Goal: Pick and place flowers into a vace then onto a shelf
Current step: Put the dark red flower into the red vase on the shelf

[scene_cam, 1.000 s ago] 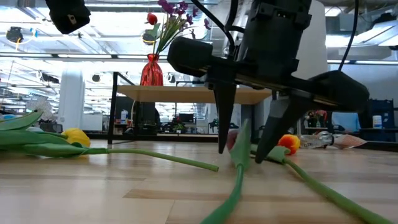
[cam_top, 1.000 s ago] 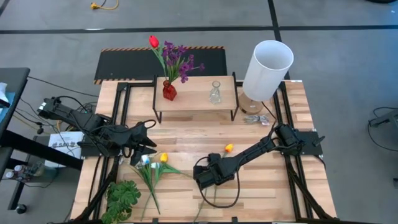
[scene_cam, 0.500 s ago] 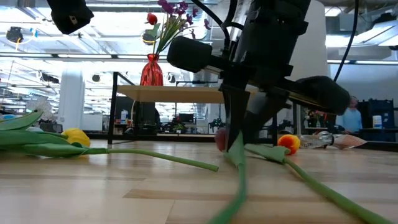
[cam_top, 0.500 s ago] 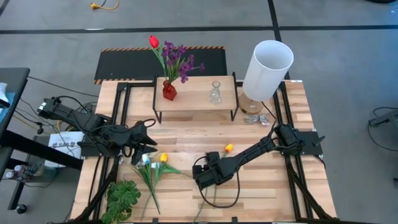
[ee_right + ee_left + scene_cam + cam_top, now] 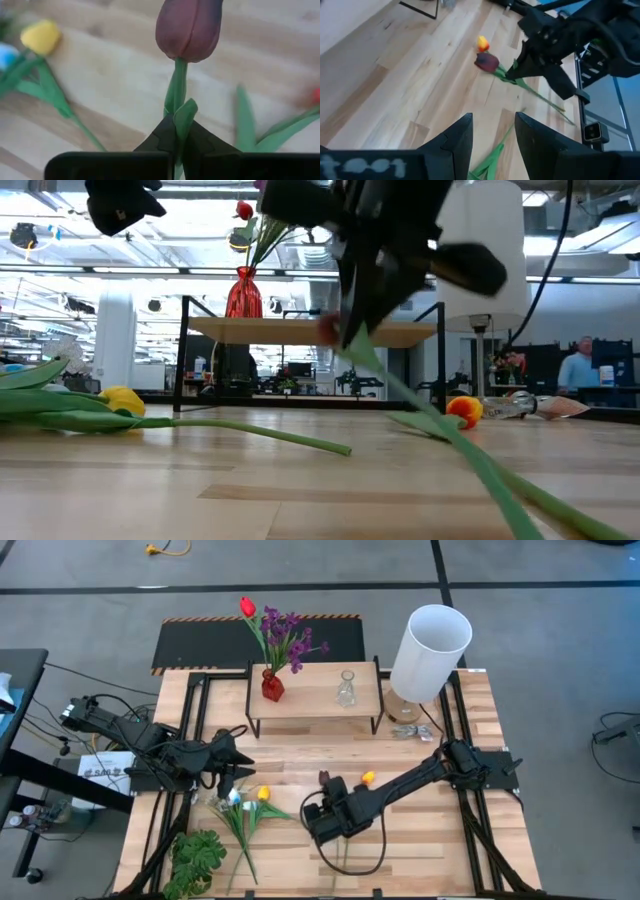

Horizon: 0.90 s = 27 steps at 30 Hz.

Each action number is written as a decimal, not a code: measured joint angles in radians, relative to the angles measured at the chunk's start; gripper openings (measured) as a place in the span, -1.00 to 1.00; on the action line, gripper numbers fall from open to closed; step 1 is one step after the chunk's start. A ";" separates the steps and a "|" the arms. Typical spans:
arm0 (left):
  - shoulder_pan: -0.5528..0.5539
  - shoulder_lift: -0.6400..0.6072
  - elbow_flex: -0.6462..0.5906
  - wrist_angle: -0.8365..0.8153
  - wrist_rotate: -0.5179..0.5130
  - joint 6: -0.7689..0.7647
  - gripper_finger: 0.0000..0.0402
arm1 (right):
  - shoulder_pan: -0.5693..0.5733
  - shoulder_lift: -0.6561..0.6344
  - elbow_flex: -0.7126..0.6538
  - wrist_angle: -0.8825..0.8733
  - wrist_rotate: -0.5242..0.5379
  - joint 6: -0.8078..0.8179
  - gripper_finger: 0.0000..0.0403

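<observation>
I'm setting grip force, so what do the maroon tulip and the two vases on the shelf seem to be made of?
The maroon tulip, pinched at its stem by the right hand, looks artificial: a smooth, matte bloom and a uniform green stem, probably plastic or fabric. The red vase looks like glossy translucent glass. The clear vase looks like colourless glass, as the shelf shows through it.

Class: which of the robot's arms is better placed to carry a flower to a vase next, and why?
Right. The right gripper is already shut on the maroon tulip's stem, lifted off the table. The left gripper is open, holding nothing, above the yellow tulip.
</observation>
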 joint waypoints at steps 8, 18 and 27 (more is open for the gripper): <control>0.005 0.000 0.000 0.009 -0.012 -0.026 -0.33 | 0.030 0.000 0.185 -0.217 0.217 -0.050 -0.99; 0.005 0.000 0.000 0.128 -0.011 0.040 -0.33 | 0.110 0.000 0.427 -0.347 0.535 -0.132 -1.00; 0.006 0.050 0.000 0.329 -0.004 0.122 -0.33 | 0.130 -0.002 0.573 -0.219 0.695 -0.411 -1.00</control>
